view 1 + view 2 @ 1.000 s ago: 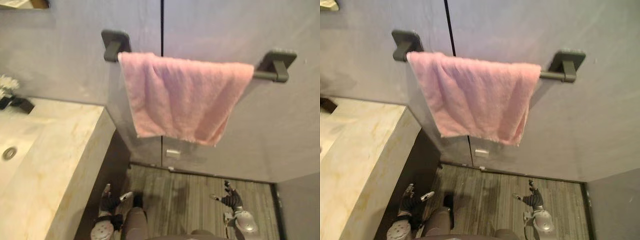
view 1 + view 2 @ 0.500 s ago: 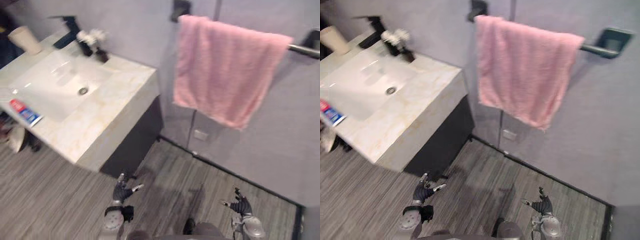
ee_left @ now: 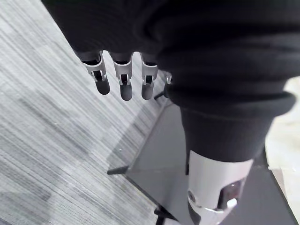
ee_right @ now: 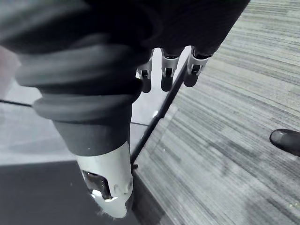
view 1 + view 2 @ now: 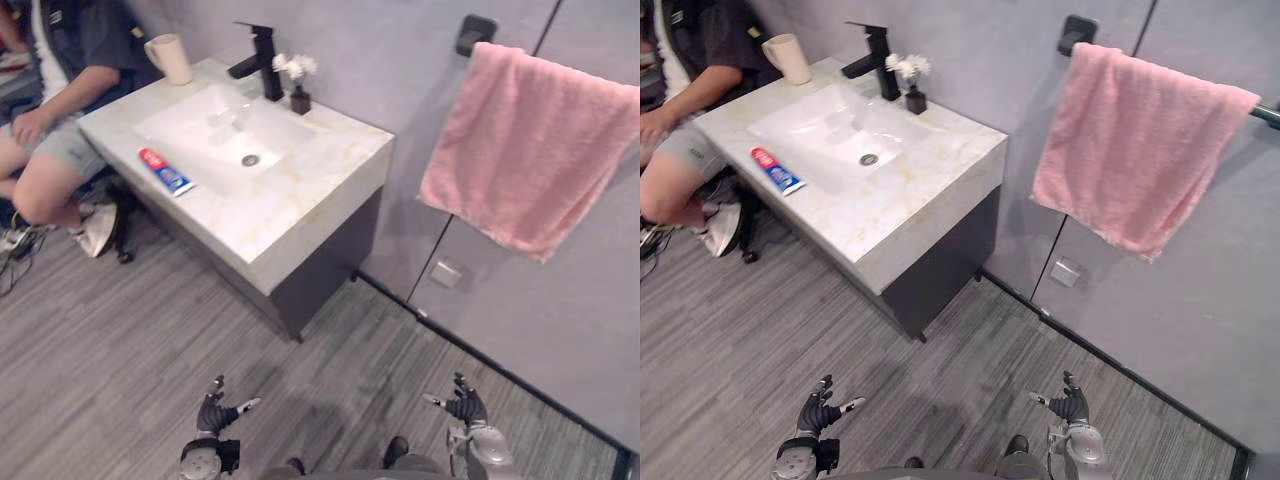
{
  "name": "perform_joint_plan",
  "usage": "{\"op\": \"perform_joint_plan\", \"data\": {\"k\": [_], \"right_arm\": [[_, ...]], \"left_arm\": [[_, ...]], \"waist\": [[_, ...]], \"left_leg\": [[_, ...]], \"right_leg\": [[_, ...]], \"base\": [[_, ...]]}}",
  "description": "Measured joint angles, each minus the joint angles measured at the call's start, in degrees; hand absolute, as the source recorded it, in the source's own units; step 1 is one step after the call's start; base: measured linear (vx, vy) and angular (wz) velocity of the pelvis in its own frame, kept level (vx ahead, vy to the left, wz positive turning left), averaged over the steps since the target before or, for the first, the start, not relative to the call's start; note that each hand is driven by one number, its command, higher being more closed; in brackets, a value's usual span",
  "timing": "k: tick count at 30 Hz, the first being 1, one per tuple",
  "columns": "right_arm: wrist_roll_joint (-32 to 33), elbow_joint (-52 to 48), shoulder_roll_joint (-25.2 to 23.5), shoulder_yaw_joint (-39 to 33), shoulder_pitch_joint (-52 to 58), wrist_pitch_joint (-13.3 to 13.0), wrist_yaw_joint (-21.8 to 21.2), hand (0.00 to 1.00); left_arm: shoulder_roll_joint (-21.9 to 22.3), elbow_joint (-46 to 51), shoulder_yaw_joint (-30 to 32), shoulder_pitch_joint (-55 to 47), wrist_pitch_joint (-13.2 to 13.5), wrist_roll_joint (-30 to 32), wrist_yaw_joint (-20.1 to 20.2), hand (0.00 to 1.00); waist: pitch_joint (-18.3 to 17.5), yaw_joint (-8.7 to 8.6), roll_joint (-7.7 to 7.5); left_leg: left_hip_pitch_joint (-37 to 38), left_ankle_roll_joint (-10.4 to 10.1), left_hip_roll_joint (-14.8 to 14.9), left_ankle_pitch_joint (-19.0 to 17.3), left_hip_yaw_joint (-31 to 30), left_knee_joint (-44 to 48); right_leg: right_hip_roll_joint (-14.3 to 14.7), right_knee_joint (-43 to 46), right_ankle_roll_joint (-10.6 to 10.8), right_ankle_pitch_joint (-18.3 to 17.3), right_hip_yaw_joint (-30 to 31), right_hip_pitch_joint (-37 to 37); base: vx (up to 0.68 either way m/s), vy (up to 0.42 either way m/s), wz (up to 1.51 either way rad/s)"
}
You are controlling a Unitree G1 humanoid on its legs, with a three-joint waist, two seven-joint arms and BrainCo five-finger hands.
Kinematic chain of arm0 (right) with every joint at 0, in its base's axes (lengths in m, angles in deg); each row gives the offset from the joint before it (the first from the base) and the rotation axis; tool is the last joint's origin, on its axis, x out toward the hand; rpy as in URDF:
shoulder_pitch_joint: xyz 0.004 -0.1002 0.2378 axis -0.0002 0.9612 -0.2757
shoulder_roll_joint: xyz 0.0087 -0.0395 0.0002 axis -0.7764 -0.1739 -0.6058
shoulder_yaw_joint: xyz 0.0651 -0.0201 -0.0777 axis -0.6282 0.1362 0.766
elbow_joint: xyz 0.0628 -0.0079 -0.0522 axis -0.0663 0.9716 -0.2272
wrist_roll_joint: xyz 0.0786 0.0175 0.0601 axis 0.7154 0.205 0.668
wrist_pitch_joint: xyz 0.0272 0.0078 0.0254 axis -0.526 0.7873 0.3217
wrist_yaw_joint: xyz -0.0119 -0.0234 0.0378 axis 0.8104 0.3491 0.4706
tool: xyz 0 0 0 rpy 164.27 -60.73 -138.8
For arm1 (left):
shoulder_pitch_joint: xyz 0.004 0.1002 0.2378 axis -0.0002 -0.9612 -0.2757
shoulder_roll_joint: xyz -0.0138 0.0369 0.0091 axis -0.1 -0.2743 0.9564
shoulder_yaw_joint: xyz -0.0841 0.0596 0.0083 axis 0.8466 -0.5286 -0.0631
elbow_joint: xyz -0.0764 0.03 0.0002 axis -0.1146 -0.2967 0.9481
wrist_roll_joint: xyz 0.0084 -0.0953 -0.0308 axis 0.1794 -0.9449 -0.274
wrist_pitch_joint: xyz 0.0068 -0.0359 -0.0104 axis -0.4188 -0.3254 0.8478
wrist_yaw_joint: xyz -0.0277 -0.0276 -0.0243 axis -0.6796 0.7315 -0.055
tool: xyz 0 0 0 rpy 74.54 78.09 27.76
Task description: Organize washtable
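The washtable (image 5: pixel 300 215) has a pale marble top with a white sink (image 5: pixel 215 130) set into it. A black faucet (image 5: pixel 262 55) stands behind the basin, next to a small dark vase of white flowers (image 5: pixel 297 85). A beige cup (image 5: pixel 172 58) sits at the far corner. A red and blue toothpaste tube (image 5: pixel 166 171) lies on the front edge. A pink towel (image 5: pixel 535 150) hangs on the wall rail to the right. My left hand (image 5: pixel 213 412) and right hand (image 5: pixel 462 408) hang low over the floor, open and empty, well short of the table.
A person (image 5: pixel 60 90) sits at the washtable's left end, legs bent beside it. A dark cabinet (image 5: pixel 320 275) carries the marble top. Grey striped flooring (image 5: pixel 120 340) lies between me and the table. The grey wall with a small outlet (image 5: pixel 446 272) rises at right.
The camera has swung left and pulled back, so the whole washtable and the seated person have come into view. Both hands stay low and open.
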Motion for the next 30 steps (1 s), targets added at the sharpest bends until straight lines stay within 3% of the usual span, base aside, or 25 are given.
{"op": "perform_joint_plan", "data": {"k": [2,4,6,7,8,9,12,15,17,19,20,21,22,24,27,29,30], "right_arm": [[-0.04,0.00,0.01,0.19,0.03,-0.01,0.01,0.00],[-0.05,0.00,0.31,0.73,0.10,-0.02,0.11,0.00],[-0.54,-0.04,1.92,2.48,-0.29,0.00,0.20,0.00],[-0.55,-0.13,2.16,2.60,-0.57,-0.01,0.19,0.00],[-0.67,-0.11,2.38,3.03,-1.26,-0.01,0.23,0.00],[-0.82,-0.81,1.46,3.76,-1.46,-0.09,0.40,0.00],[-2.54,-1.39,-1.34,6.36,-3.08,-0.23,0.42,0.00],[-2.78,-1.85,-1.98,8.38,-4.10,-0.20,0.30,0.00],[-2.77,-2.33,-1.86,8.65,-4.15,-0.18,0.20,0.00],[-2.71,-4.33,-1.12,8.69,-3.46,-0.11,0.04,0.00],[-2.63,-5.25,-1.15,8.67,-3.01,-0.25,0.06,0.00],[-2.48,-6.40,-1.87,9.57,-2.65,-0.38,-0.20,0.00],[-2.45,-6.29,-2.06,10.94,-3.02,-0.36,-0.47,0.00],[-2.45,-6.28,-2.76,12.90,-4.33,-0.40,-1.14,0.00],[-2.45,-6.22,-2.12,14.92,-4.21,-0.54,-2.14,0.00],[-2.45,-6.32,-2.08,14.95,-2.33,-0.54,-2.63,0.00],[-2.46,-6.32,-1.92,14.93,-0.70,-0.49,-2.76,0.00]], "left_arm": [[0.17,-0.01,0.21,0.05,-0.01,-1.17,-0.64,0.00],[1.76,-0.45,3.01,0.07,0.03,-3.35,-1.63,0.00],[2.44,-3.02,4.67,-0.33,-0.04,-4.60,-2.91,0.00],[2.51,-3.83,4.96,-0.79,-0.06,-4.95,-3.27,0.00],[2.64,-5.01,5.94,-1.91,-0.13,-5.00,-3.44,0.00],[2.09,-5.32,6.57,-2.96,-0.10,-5.13,-3.58,0.00],[0.91,-6.67,8.36,-3.64,-0.10,-6.08,-3.66,0.00],[0.98,-6.86,8.50,-3.64,-0.03,-6.11,-3.70,0.00],[1.00,-6.57,8.37,-3.65,0.04,-6.08,-3.58,0.00],[0.63,-5.22,7.60,-3.99,0.11,-6.01,-3.39,0.00],[-0.01,-4.73,7.20,-3.94,0.12,-6.00,-3.36,0.00],[-1.78,-4.41,6.83,-2.26,0.16,-5.99,-3.35,0.00],[-2.49,-4.47,7.00,-1.38,0.08,-5.95,-3.38,0.00],[-2.72,-4.52,6.75,-0.35,-0.02,-5.90,-3.37,0.00],[-1.37,-4.56,3.26,2.76,0.08,-5.90,-3.24,0.00],[-1.06,-4.54,1.27,4.04,0.20,-5.91,-3.22,0.00],[-1.02,-4.58,0.23,3.90,0.42,-5.87,-3.18,0.00]], "waist": [[0.01,0.08,-0.35],[0.47,-0.09,-1.10],[0.74,0.00,-0.10],[0.89,-0.01,0.20],[1.00,0.14,0.98],[1.15,0.15,0.29],[1.59,1.75,-2.54],[2.00,2.94,-2.91],[2.55,2.84,-2.65],[2.93,2.82,-2.03],[3.04,2.59,-2.41],[4.18,1.79,-4.10],[4.73,1.85,-5.48],[5.70,1.52,-6.47],[7.33,0.11,-4.48],[7.24,-1.34,-4.24],[6.83,-2.47,-4.52]], "left_leg": [[-3.47,2.27,0.20,-0.61,1.46,-0.20],[-4.70,4.21,2.20,-0.74,14.42,-1.51],[-4.17,3.87,4.38,0.73,26.85,-1.70],[-4.07,3.55,4.80,2.44,28.57,-1.73],[-3.86,2.40,4.99,7.39,28.56,-1.78],[-3.56,2.72,3.58,7.28,27.25,-1.73],[-4.81,4.03,1.68,5.27,26.23,0.35],[-7.55,4.86,1.95,0.77,24.48,7.56],[-9.24,5.06,1.97,-3.22,21.58,12.41],[-10.50,5.78,0.79,-7.13,17.45,15.03],[-10.90,5.87,0.32,-7.57,15.37,15.09],[-11.37,6.30,-1.12,-8.21,11.87,14.98],[-11.27,6.30,-1.71,-8.21,11.06,14.89],[-9.95,5.95,-1.84,-8.73,9.81,14.59],[-5.28,4.34,-0.29,-10.37,6.98,14.18],[-3.31,2.57,0.22,-11.42,4.97,13.86],[-1.88,0.75,0.41,-12.68,2.82,14.08]], "right_leg": [[-1.51,-0.01,0.28,-0.24,-6.61,0.06],[-4.23,0.36,1.12,-0.58,-13.26,0.24],[-6.01,2.34,1.77,-1.04,-16.07,0.51],[-6.06,2.96,1.76,-1.00,-16.50,0.79],[-6.37,3.68,2.13,-0.54,-17.42,1.88],[-7.40,3.56,2.73,0.47,-17.90,3.05],[-9.70,3.60,3.49,0.88,-17.88,3.10],[-11.09,4.12,4.11,1.33,-17.29,4.15],[-12.35,7.48,2.37,0.25,-8.88,4.49],[-14.58,22.78,-4.45,-3.42,14.41,-2.31],[-13.92,26.06,-3.02,-6.38,19.61,-3.89],[-10.66,32.20,-0.29,-13.84,27.34,-7.29],[-9.18,34.82,-0.54,-17.16,27.57,-9.73],[-6.54,36.27,-2.33,-20.08,24.18,-14.51],[-1.95,30.45,-1.48,-19.67,19.31,-19.50],[-0.59,24.52,-1.86,-14.35,21.56,-21.37],[-0.18,24.64,-2.43,-9.79,23.59,-21.10]], "base": [[-0.13,0.006,1.76],[-0.04,0.169,1.83],[0.03,0.255,1.31],[0.07,0.229,1.02],[0.07,0.196,0.78],[0.06,0.193,0.70],[0.04,0.160,0.28],[0.08,0.137,0.27],[0.06,0.155,0.60],[0.07,0.166,0.88],[0.11,0.047,1.30],[0.15,-0.057,1.16],[0.16,-0.072,0.99],[0.19,-0.101,0.45],[0.22,-0.121,0.51],[0.33,-0.242,0.79],[0.36,-0.274,0.79]]}}
